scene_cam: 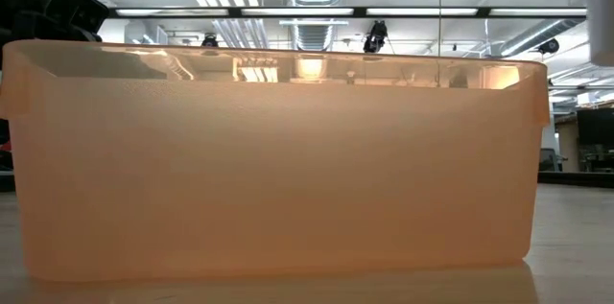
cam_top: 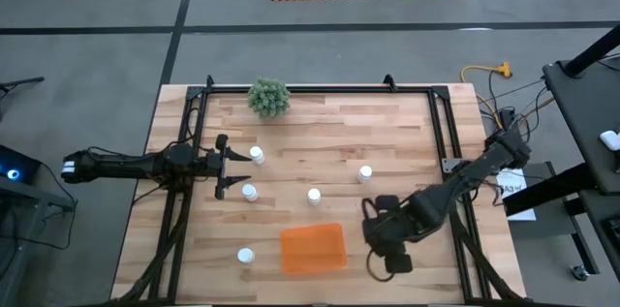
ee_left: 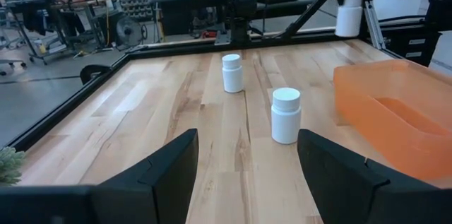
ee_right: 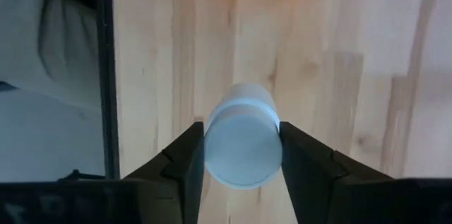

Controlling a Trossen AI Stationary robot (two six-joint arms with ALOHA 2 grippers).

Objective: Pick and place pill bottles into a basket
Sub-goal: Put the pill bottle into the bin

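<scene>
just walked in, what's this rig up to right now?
Two dark arms are loading small white pill bottles into a shallow orange plastic basket, which looks empty so far. The right gripper is shut on one white bottle, just right of the basket. The left gripper sits open at the table's left side, between two bottles. Three more bottles stand loose on the wooden table, beside a small green plant.

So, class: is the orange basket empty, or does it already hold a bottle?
Empty: from above, the basket shows only bare orange floor; five bottles stand outside it.
</scene>
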